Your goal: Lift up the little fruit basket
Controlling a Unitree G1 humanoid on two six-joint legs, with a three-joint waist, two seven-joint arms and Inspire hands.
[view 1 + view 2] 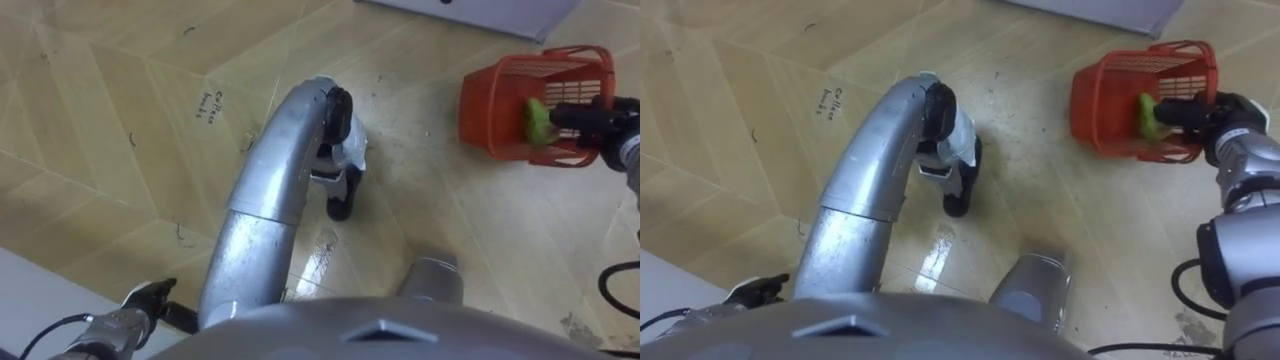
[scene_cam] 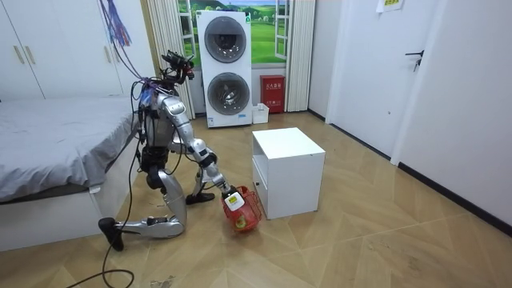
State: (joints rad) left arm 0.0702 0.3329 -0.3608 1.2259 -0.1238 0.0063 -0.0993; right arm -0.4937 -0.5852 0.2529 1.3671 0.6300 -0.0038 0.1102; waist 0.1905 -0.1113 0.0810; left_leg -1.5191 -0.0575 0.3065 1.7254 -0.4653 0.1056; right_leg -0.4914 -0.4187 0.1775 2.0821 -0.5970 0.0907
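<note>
The fruit basket (image 1: pixel 510 95) (image 1: pixel 1110 95) is orange-red plastic mesh and stands upright on the wooden floor, its mouth facing up. A green fruit (image 1: pixel 538 120) (image 1: pixel 1150 115) rests inside it near the rim. My right hand (image 1: pixel 585 118) (image 1: pixel 1190 112) reaches in from the right, its dark fingers curled over the basket's rim beside the fruit. In the room view I kneel on one knee by the bed, with my right arm stretched down to the basket (image 2: pixel 244 212). My left hand (image 1: pixel 148 298) (image 1: pixel 755 290) hangs idle at the lower left, fingers relaxed.
A white cabinet (image 2: pixel 288 168) (image 1: pixel 480 10) stands right behind the basket. The bed (image 2: pixel 48 152) is at my left, its edge (image 1: pixel 30 290) by my left hand. Stacked washing machines (image 2: pixel 226 68) stand at the back wall. Bare floor lies to the room view's right.
</note>
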